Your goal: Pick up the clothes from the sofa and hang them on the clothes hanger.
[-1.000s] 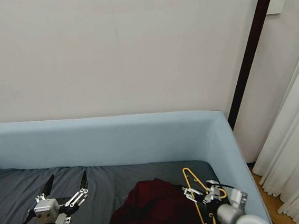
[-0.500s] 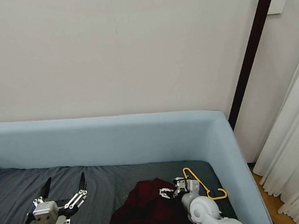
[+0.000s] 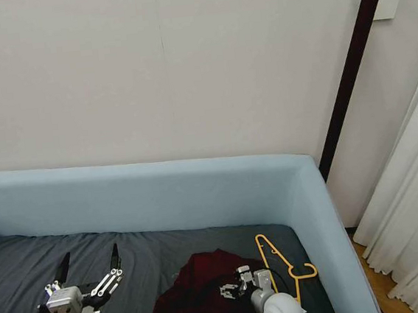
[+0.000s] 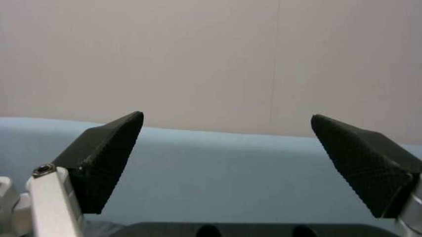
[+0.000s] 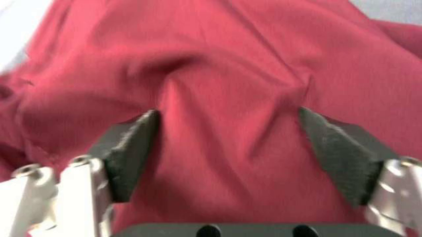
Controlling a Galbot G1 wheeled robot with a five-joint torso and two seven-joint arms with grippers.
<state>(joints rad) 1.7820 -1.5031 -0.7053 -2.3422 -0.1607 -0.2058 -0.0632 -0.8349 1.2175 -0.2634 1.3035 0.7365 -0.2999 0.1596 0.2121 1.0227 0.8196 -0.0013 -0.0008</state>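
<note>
Sofa [image 3: 161, 198] holds red garment [image 3: 196, 291] under right gripper [image 5: 228, 112], fingers [image 5: 132, 148] spread (left gripper [image 3: 91, 253] likewise).

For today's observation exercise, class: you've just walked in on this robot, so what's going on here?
The right gripper is open close over the dark red garment crumpled on the sofa, a fold between its jaws, nothing gripped yet. The yellow hanger lies beside the garment. The left gripper hangs open over the sofa, holding nothing.
</note>
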